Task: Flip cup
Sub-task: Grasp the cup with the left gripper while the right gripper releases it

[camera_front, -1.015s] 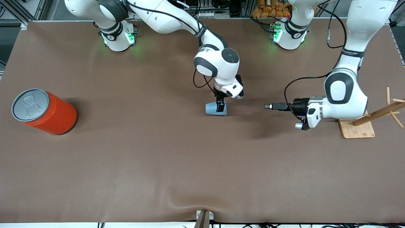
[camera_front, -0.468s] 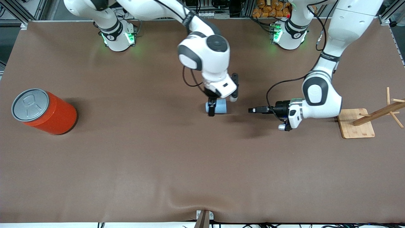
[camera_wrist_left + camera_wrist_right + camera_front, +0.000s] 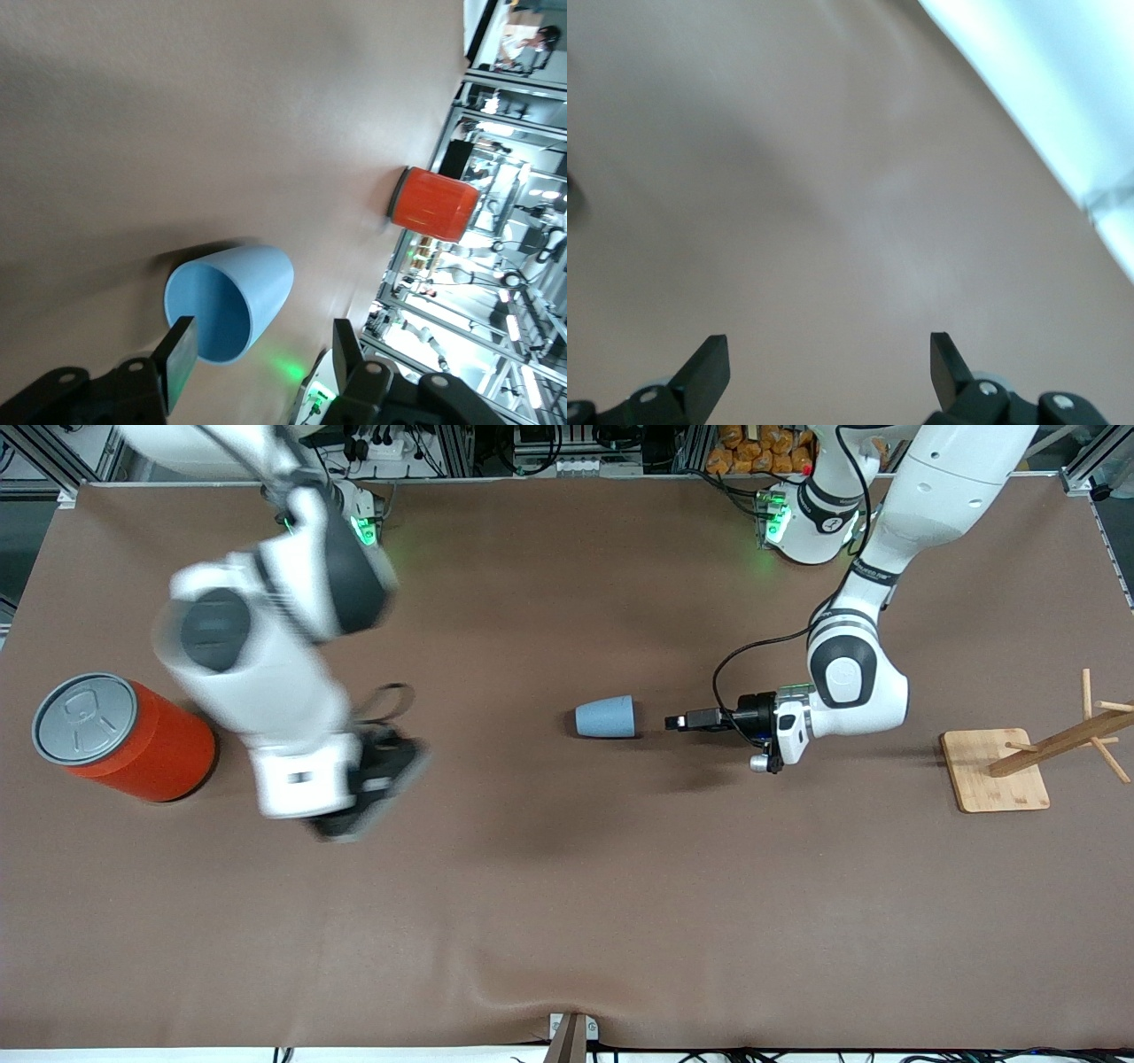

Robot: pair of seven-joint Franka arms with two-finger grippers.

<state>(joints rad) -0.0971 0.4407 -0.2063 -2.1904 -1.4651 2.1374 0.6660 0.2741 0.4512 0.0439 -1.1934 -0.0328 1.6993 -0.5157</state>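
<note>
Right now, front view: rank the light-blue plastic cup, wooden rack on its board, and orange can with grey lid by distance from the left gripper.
1. Light-blue plastic cup, lying on its side just off the left gripper.
2. Wooden rack on its board, at the left arm's end of the table.
3. Orange can with grey lid, at the right arm's end.

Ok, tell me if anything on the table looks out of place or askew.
The cup lies on its side mid-table, mouth toward the left gripper, whose open jaws sit just short of the rim. The orange can stands upright. Nothing looks spilled or damaged.
</note>
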